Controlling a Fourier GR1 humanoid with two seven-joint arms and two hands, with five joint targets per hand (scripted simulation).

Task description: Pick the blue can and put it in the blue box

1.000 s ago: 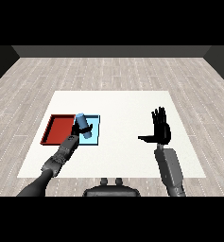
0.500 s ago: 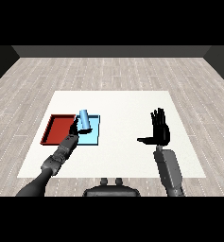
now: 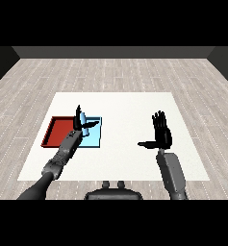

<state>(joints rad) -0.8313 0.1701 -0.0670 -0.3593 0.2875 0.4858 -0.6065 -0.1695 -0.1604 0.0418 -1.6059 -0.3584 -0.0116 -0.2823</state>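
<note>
My left hand (image 3: pixel 79 120) is over the light blue tray (image 3: pixel 94 139), fingers straight, off the blue can (image 3: pixel 88 124), which is just beside it. My right hand (image 3: pixel 161 135) is raised, fingers straight. Red tray (image 3: pixel 57 132) alongside.

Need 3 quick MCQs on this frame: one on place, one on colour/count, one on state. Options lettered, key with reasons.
1. Where is the blue can?
A. Over the light blue tray, at the left hand
B. On the red tray
C. In the right hand

2. How many trays lie on the table?
A. One
B. Two
C. Three

3. What is the right hand's state?
A. Curled round a can
B. Pressed flat on the table
C. Open, holding nothing

Key: 1 A, the can shows at the left hand above the light blue tray. 2 B, one red and one light blue, side by side. 3 C, its fingers are straight, the thumb out.
</note>
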